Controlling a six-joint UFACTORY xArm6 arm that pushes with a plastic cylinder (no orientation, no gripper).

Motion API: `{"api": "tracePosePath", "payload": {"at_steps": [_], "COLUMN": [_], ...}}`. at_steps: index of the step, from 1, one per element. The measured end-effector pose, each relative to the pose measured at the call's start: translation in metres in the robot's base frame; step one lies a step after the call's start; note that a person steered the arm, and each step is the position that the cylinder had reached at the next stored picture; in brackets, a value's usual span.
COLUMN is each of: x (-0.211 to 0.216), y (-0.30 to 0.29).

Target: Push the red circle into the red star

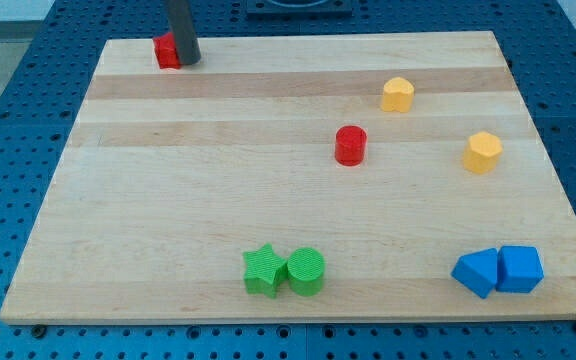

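Note:
The red circle (350, 145), a short red cylinder, stands on the wooden board right of centre in the upper half. The red star (167, 51) sits at the board's top left corner, partly hidden behind my rod. My tip (188, 60) rests right against the red star's right side, far to the left of the red circle.
Two yellow blocks stand at the right: one (398, 94) above-right of the red circle, one (484, 152) further right. A green star (265, 270) and green circle (306, 271) touch near the bottom edge. Two blue blocks (498, 270) sit together at the bottom right.

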State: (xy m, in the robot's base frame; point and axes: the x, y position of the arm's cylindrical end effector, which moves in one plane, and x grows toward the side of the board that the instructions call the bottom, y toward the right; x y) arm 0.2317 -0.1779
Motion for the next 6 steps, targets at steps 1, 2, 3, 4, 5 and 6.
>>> {"api": "tracePosePath", "payload": {"at_steps": [1,2,3,4,5,6], "x": [-0.002,0.003,0.066,0.161,0.221,0.245], "y": [-0.029,-0.028,-0.009,0.001,0.079,0.15]}}
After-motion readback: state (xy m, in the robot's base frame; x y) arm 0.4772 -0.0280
